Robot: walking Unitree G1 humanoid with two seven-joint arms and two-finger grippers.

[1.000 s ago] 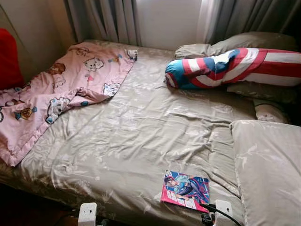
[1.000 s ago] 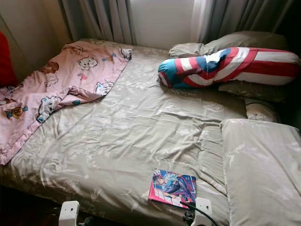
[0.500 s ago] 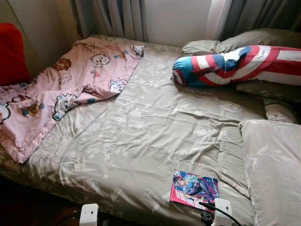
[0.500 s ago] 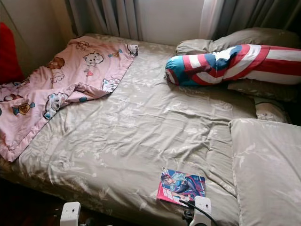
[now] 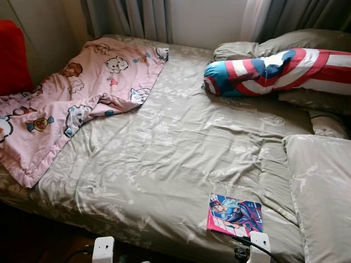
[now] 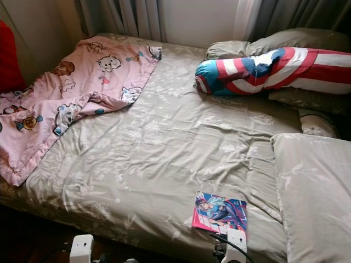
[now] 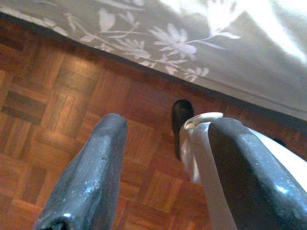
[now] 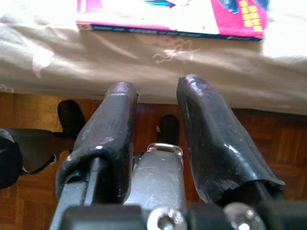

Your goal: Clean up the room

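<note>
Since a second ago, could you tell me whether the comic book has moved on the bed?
No. The comic book keeps its place beside the grey pillow near the bed's edge; the whole picture shifted, so the camera moved.

One book (image 5: 235, 215), one pink blanket (image 5: 71, 98), one striped bolster (image 5: 274, 71).

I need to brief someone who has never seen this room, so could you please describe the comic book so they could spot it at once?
Start at the bed with its grey-beige leaf-patterned cover. Follow its near edge toward the right, just short of the large plain pillow. There lies the comic book, flat and thin, the one glossy pink-and-blue thing among soft fabrics.
</note>
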